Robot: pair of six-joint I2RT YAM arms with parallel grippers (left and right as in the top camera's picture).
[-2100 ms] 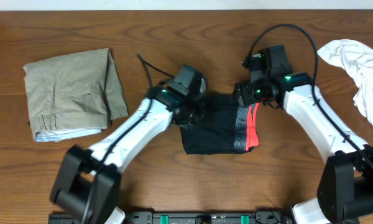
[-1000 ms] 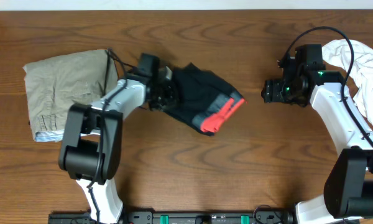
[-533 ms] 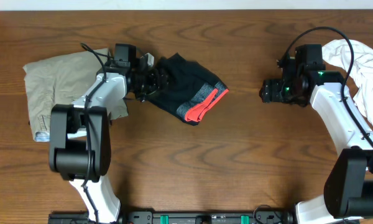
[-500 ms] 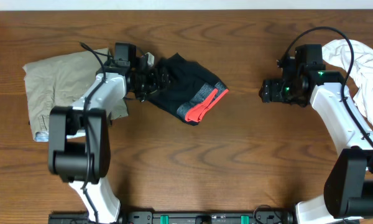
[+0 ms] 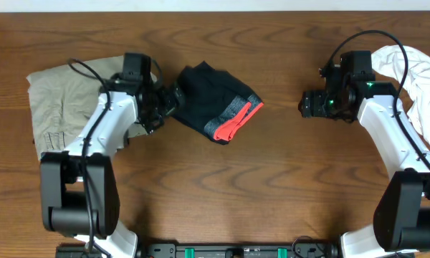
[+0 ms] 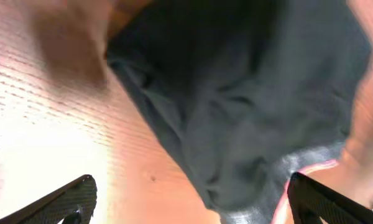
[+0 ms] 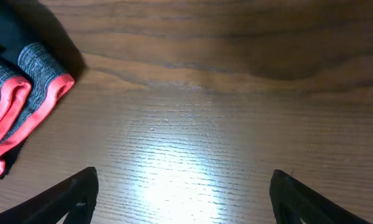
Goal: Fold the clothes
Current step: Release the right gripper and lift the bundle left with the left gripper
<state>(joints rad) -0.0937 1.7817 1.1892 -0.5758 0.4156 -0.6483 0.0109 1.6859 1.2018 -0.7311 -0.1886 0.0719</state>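
Left pincer, seen from overhead, stands released with its fingers spread, just beside the left edge of the leggings. I cannot tell whether it touches the cloth. The leggings lie as a folded black bundle on the bench, left of the middle, with the grey waistband and its coral-red edge turned toward the lower right. The khaki trousers lie folded at the far left, partly under the left arm. The right pincer is released too, grasping nothing. It points left toward the leggings and is well apart from them. A crumpled white garment lies at the far right edge, behind the right arm.

From the left wrist, the left pincer shows only two dark fingertips in the lower corners, wide apart. The black leggings fill most of the view, with a strip of grey and coral at the lower right.

From the right wrist, the right pincer is spread over bare, brightly lit bench. The waistband end of the leggings shows at the left edge, clear of both fingertips.
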